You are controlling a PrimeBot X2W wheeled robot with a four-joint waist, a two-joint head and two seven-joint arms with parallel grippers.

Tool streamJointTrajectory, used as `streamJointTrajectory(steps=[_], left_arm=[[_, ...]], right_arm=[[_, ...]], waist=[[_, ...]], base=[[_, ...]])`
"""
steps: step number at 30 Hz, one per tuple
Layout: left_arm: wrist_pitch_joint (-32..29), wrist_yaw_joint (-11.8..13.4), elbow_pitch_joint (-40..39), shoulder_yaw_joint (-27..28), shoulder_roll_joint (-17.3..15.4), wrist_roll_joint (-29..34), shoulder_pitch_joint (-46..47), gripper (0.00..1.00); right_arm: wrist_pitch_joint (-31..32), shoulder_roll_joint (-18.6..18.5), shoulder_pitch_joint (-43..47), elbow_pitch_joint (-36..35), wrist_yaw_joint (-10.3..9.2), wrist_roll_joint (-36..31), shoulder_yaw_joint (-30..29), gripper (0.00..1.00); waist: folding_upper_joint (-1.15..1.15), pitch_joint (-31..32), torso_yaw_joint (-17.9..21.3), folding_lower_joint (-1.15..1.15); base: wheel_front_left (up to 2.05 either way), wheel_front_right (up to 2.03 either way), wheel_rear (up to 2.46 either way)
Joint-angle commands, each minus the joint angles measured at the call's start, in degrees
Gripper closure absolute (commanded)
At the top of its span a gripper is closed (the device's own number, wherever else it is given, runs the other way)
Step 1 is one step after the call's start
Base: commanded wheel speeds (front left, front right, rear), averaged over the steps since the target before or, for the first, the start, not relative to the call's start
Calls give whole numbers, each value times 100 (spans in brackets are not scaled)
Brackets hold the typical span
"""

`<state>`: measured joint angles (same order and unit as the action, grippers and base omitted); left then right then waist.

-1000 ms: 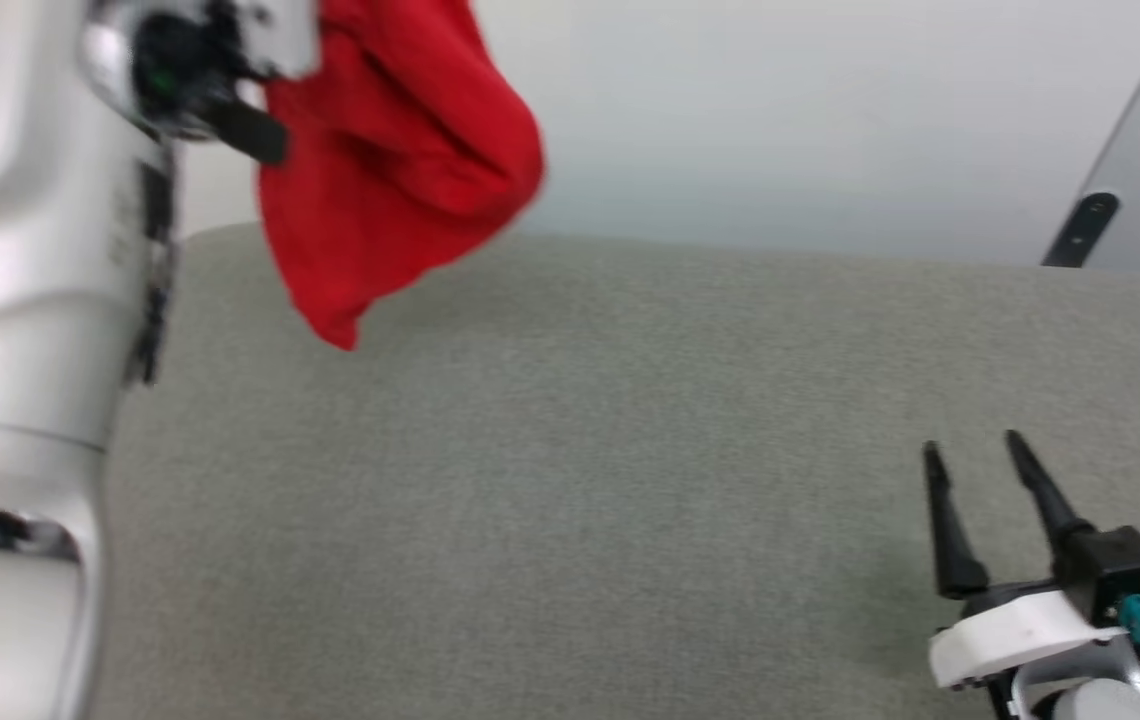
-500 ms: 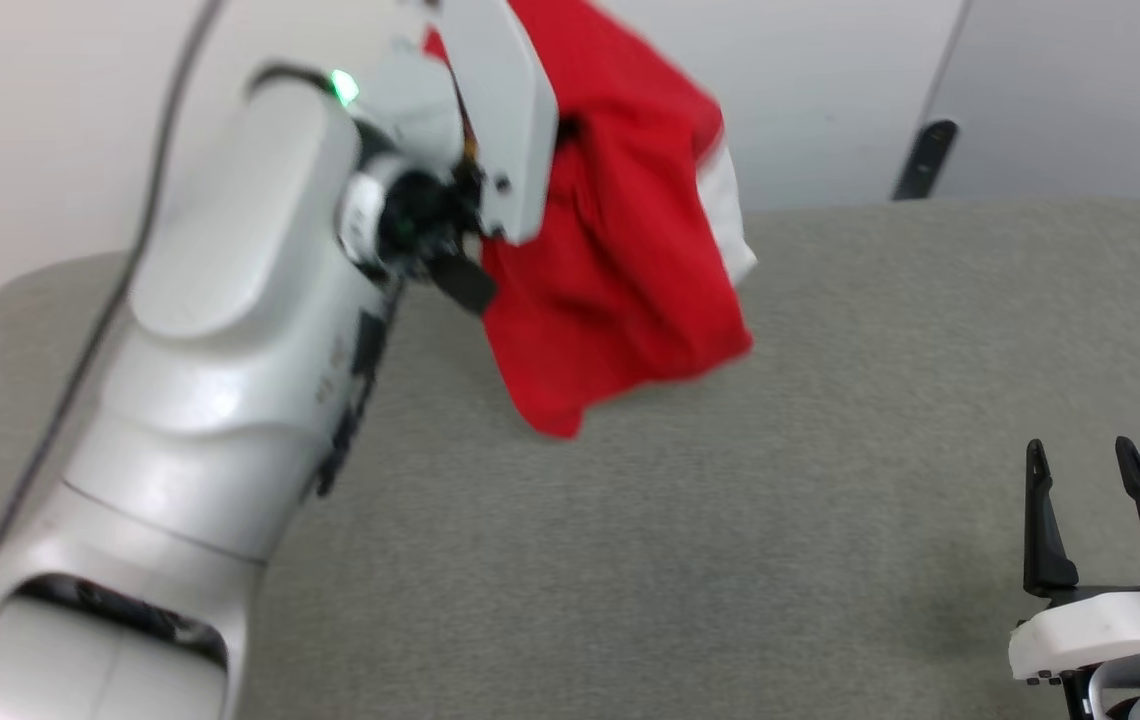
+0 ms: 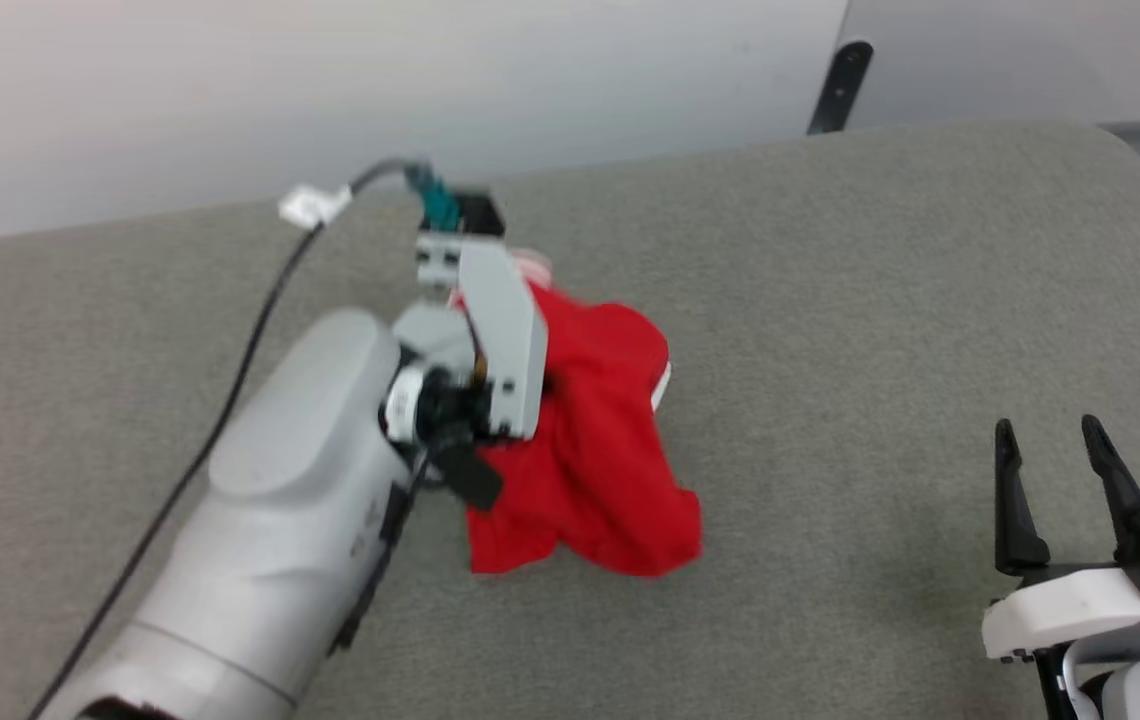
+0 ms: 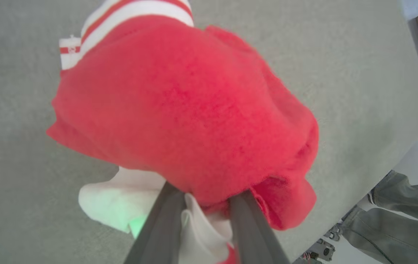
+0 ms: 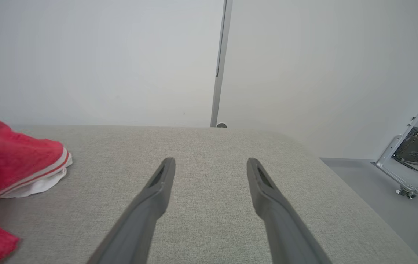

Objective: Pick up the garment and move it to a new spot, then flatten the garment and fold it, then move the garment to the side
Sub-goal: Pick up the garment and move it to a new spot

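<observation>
Head view: the garment (image 3: 590, 450) is seen bunched near the centre of the grey padded surface (image 3: 830, 300), lower folds apparently touching it, under the left arm (image 3: 300, 480). The right gripper (image 3: 1047, 430) is held well apart at lower right, fingers spread, empty.

L wrist view: the left gripper (image 4: 207, 194) is clamped on red & white cloth, tips buried in folds. Striped trim (image 4: 135, 11) is seen at top, and a person's trouser leg (image 4: 407, 216) past the surface edge.

R wrist view: the garment is seen lying on the surface at far left, apart from the spread fingers.
</observation>
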<state>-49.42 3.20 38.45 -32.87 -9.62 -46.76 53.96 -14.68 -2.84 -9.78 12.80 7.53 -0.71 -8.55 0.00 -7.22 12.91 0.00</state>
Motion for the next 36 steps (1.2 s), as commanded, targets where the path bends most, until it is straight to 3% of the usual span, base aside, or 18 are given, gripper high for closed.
streamJointTrajectory(steps=[1, 12, 13, 14, 16, 19, 21, 27, 36], left_arm=[[40, 22, 118, -30, -6, 9, -159, 100], [331, 98, 1077, -15, -134, 31, -421, 100], [352, 109, 1166, -4, -143, 29, -394, 95], [388, 106, 1247, -7, -158, 50, -364, 82], [374, 149, 1445, -32, -186, 83, -336, 81], [395, 149, 1642, -74, -162, 109, -279, 51], [415, 183, 1754, -44, -151, 81, -239, 0], [413, 169, 1889, -3, -116, 24, 50, 0], [294, -98, 1611, 2, -193, -48, 335, 0]], right_arm=[[-37, -5, -101, 46, -8, 45, 62, 0], [-54, -5, -309, 195, -8, 160, 225, 0], [-56, -4, -319, 206, -8, 171, 233, 0], [-56, -4, -331, 227, -8, 176, 244, 0], [-54, -5, -365, 259, -8, 167, 265, 0], [-56, -5, -385, 297, -8, 150, 256, 0], [-57, -5, -384, 318, -8, 136, 249, 0], [-57, -4, -356, 370, -8, 85, 234, 0], [-15, -4, -236, 420, -8, -23, 176, 0]], waist=[[0, -139, 141, 0], [0, -293, 225, 0], [0, -299, 220, 0], [0, -300, 213, 0], [0, -283, 196, 0], [0, -240, 151, 0], [0, -200, 111, 0], [0, -95, -48, 0], [0, 209, -366, 0]], base=[[0, 0, 0], [0, 0, 0], [0, 0, 0], [0, 0, 0], [0, 0, 0], [0, 0, 0], [0, 0, 0], [0, 0, 0], [0, 0, 0]])
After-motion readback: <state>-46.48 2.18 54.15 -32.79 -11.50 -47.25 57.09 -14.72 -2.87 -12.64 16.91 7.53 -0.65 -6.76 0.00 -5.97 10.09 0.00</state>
